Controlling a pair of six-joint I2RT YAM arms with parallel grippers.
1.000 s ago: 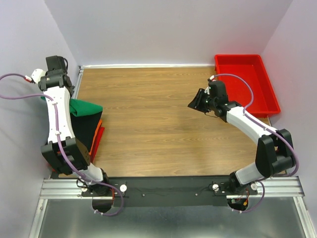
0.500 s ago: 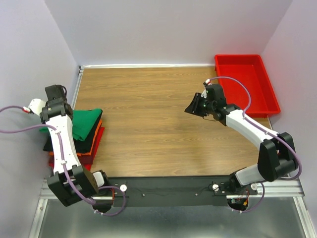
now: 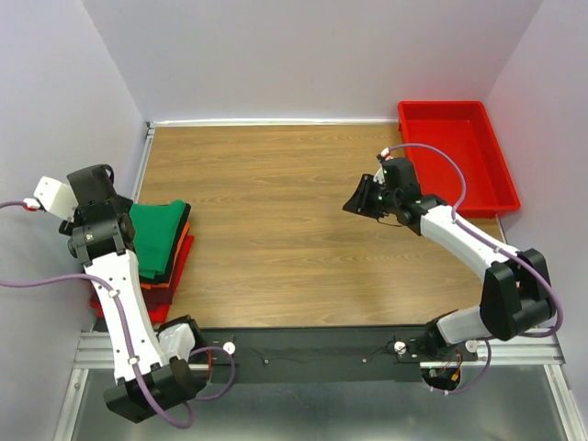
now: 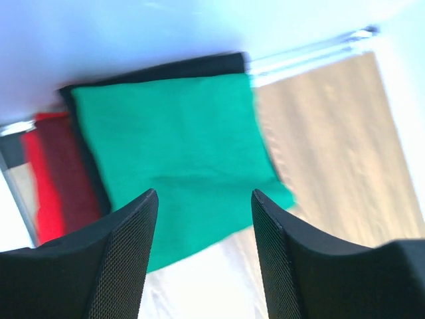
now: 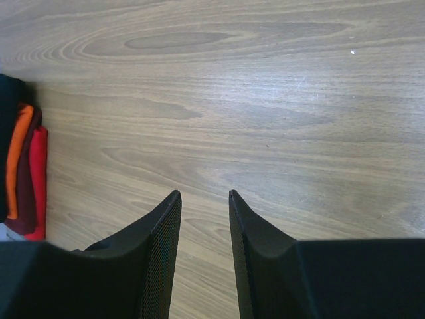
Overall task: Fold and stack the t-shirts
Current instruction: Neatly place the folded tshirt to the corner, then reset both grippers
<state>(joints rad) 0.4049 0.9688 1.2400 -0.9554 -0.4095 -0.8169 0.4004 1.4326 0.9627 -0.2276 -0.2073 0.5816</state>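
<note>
At the table's (image 3: 276, 184) left edge, the folded bright green cloth t-shirt (image 4: 179, 146) topped a stack made of a black cloth t-shirt (image 4: 166, 66), an orange cloth t-shirt (image 5: 18, 149) and a red cloth t-shirt (image 5: 38, 176). The left gripper (image 4: 202, 196) was moving well above it, jaws apart with nothing between them. The step looked like the let-go. It would be done best by rising straight up with the jaws wide, so no pad snagged the top layer, then squaring any overhanging green corner. The right gripper (image 5: 202, 196) hovered over bare wood nearer the right edge, jaws slightly apart and empty, short of the rigid red plastic tray (image 3: 455, 156).
</note>
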